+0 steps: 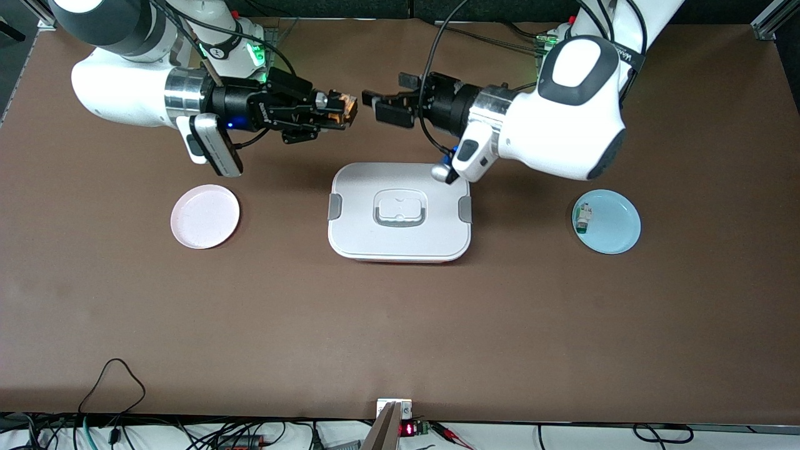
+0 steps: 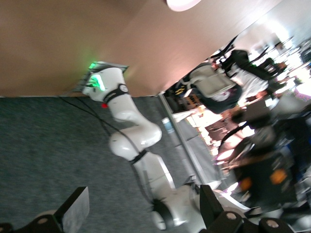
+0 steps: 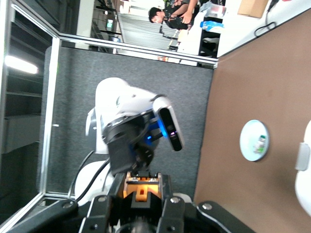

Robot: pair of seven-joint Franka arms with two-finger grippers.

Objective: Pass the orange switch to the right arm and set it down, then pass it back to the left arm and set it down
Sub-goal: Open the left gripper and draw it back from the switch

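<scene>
Box [image 1: 400, 212] sits mid-table, lid on, the one tall obstacle between the pink plate [image 1: 205, 216] and the blue plate [image 1: 607, 221]. Both grippers are up in the air over the bare table strip between the box and the robot bases: right gripper [image 1: 344, 112] clamped on the orange switch [image 1: 342, 110], left gripper [image 1: 375, 103] spread wide, facing it, narrow gap between them. Wide bare table nearer the front camera.

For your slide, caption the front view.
Right gripper holds the orange switch facing the open left gripper, above the table between the box and the robot bases.
</scene>
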